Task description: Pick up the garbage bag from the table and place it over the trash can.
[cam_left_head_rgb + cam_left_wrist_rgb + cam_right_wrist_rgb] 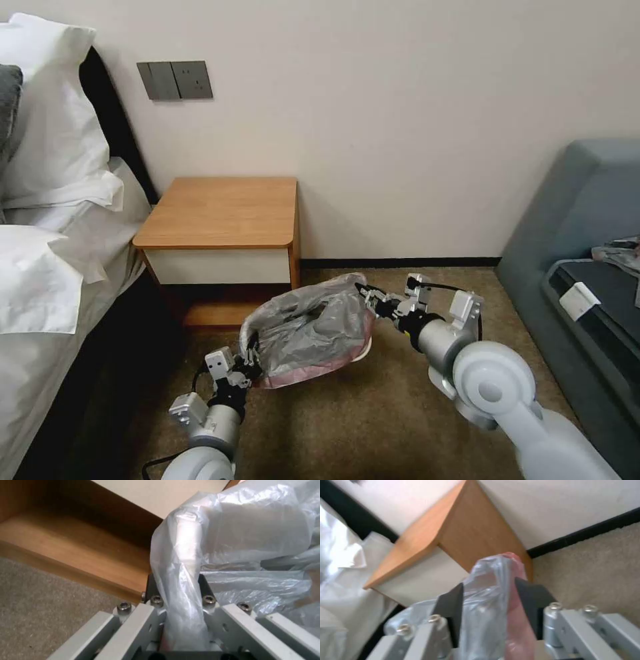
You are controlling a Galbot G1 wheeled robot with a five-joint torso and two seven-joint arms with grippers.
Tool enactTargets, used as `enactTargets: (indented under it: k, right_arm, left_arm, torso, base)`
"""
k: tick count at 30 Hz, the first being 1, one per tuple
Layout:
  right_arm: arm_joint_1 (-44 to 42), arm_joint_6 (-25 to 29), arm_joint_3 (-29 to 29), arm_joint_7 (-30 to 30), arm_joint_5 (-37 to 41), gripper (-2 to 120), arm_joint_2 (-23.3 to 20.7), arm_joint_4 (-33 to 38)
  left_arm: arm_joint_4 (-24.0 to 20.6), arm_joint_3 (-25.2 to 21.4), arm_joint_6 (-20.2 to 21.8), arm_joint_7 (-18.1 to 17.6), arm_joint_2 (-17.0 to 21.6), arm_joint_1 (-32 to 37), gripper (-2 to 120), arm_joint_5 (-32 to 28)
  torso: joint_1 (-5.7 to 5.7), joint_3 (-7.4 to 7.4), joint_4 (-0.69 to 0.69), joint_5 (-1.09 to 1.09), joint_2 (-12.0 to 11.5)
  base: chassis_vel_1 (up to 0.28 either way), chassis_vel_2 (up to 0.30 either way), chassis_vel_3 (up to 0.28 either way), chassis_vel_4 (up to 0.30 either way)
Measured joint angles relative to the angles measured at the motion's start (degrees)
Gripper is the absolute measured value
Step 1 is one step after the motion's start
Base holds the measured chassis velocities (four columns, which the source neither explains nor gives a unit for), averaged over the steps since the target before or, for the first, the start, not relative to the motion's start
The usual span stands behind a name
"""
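My left gripper (248, 363): clamped on a bunched fold of the thin, wrinkly, translucent grey plastic garbage bag (313, 330), at its near-left corner.
My right gripper (368, 295): partly open and opening around the far-right edge of the bag, where the pinkish-red hem shows.
Bag: off the table, stretched between my two grippers, low over the carpet (373, 427).
Table: the small orange-brown wooden nightstand (223, 210) with the white drawer front stands beyond the bag against the wall, top bare.
Trash can: a sliver of cream-white rim (363, 350) peeks out just under the bag's right side; the rest is hidden.
Done: pickup, carry and spreading.
Left: by my judgement, settling the mouth down around the rim, then letting go.
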Motion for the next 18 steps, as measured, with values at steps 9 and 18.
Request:
enactTargets:
  k: [9, 18]
  right_arm:
    - [-3.55, 7.05, 3.98, -5.08, 5.63, 77, 5.88, -0.85]
    - [-4.64, 9.16, 4.63, -7.24, 8.27, 100, 11.87, -4.26]
  left_arm:
    - [-0.34, -0.70, 0.29, -0.73, -0.35, -0.01, 3, -3.15]
    - [-1.62, -0.88, 1.23, -1.67, -0.15, 0.02, 3, -5.51]
  torso:
    - [0.00, 0.00, 0.01, 0.00, 0.00]
    - [0.00, 0.00, 0.01, 0.00, 0.00]
  base:
    - [0.000, 0.000, 0.000, 0.000]
    - [0.000, 0.000, 0.000, 0.000]
